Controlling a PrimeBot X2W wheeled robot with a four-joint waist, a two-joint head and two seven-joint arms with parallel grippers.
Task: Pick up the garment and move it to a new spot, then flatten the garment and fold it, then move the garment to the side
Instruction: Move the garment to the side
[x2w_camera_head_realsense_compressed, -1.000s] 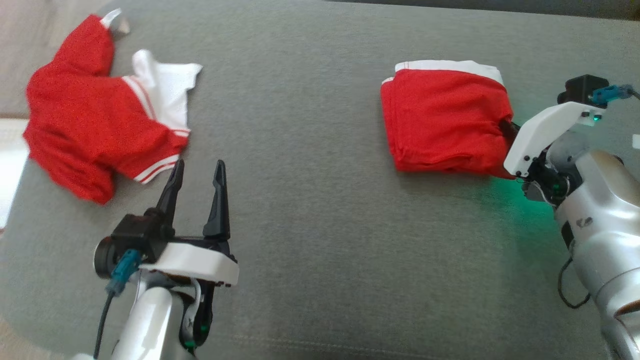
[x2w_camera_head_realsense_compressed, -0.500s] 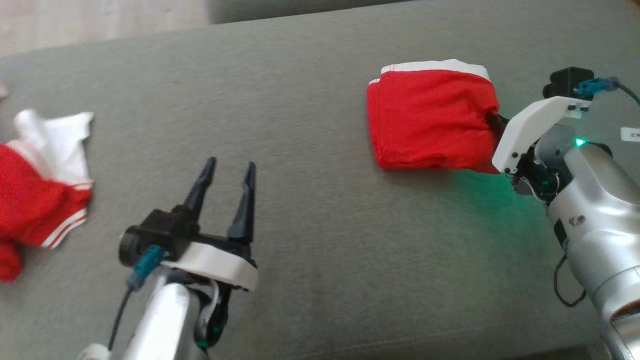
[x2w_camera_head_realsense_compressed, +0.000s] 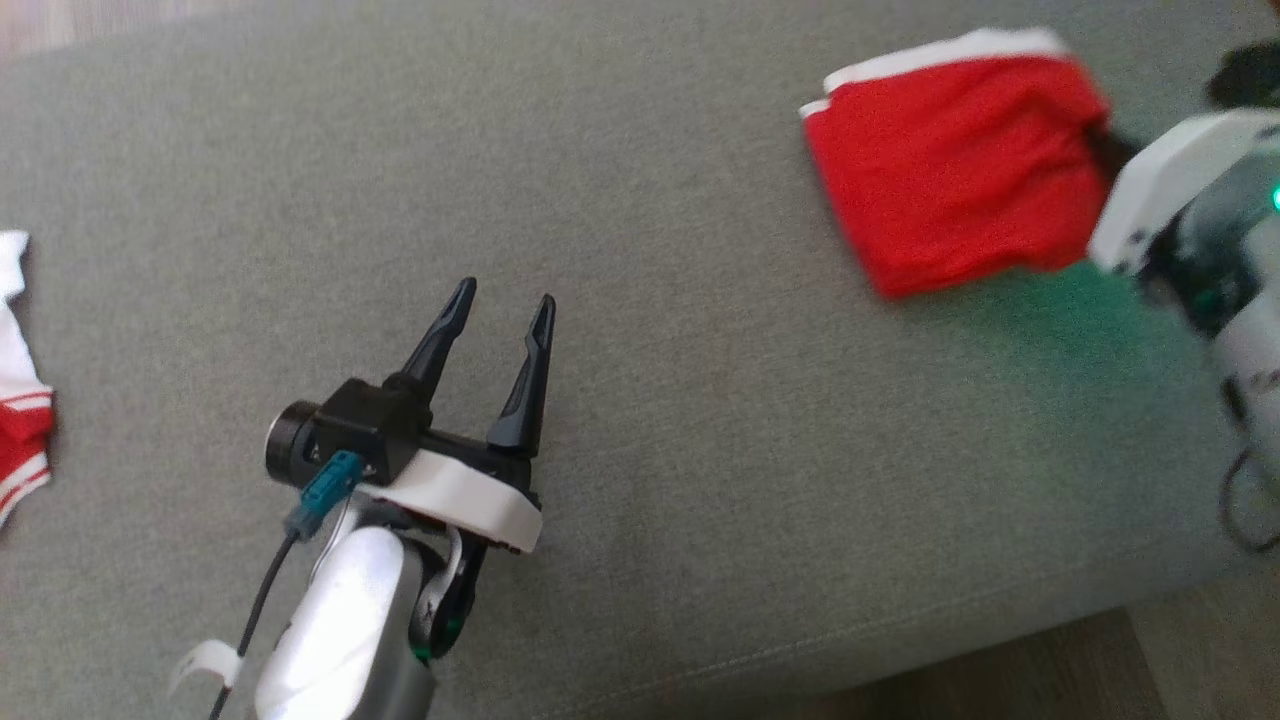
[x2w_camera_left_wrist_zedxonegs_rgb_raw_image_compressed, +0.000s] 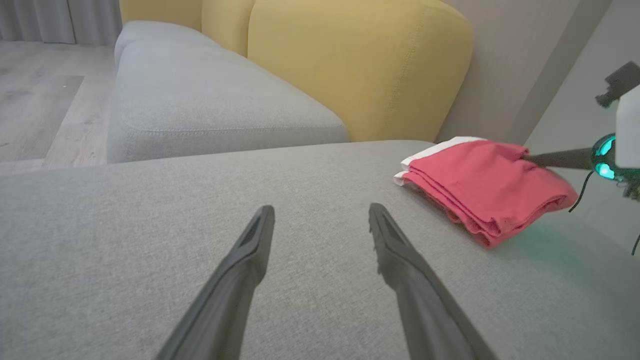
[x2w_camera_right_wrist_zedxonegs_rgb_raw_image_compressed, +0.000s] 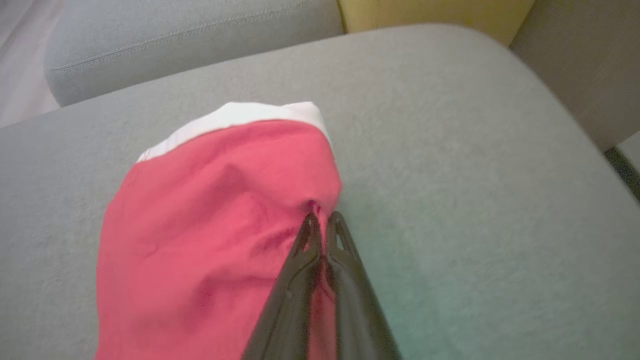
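Observation:
The garment (x2w_camera_head_realsense_compressed: 960, 170) is a red folded bundle with a white band along its far edge, lying on the grey cushion (x2w_camera_head_realsense_compressed: 640, 400) at the upper right. My right gripper (x2w_camera_right_wrist_zedxonegs_rgb_raw_image_compressed: 322, 220) is shut on the garment's (x2w_camera_right_wrist_zedxonegs_rgb_raw_image_compressed: 215, 225) right edge, fingertips pinching the red cloth. In the left wrist view the same garment (x2w_camera_left_wrist_zedxonegs_rgb_raw_image_compressed: 485, 182) lies ahead to the right, with the right arm's dark fingers (x2w_camera_left_wrist_zedxonegs_rgb_raw_image_compressed: 555, 159) reaching into it. My left gripper (x2w_camera_head_realsense_compressed: 505, 300) hovers open over bare cushion at centre left, well apart from the bundle, its fingers (x2w_camera_left_wrist_zedxonegs_rgb_raw_image_compressed: 250, 250) holding nothing.
A second red and white garment (x2w_camera_head_realsense_compressed: 20, 420) shows at the left edge. The cushion's front edge (x2w_camera_head_realsense_compressed: 900, 650) runs along the bottom right, floor beyond. A yellow backrest (x2w_camera_left_wrist_zedxonegs_rgb_raw_image_compressed: 350, 65) and another grey seat (x2w_camera_left_wrist_zedxonegs_rgb_raw_image_compressed: 200, 105) stand behind.
The head camera has swung right, so the other garment has slid to the left edge. The right gripper stays shut on the bundle, which sits turned a little and farther right in view.

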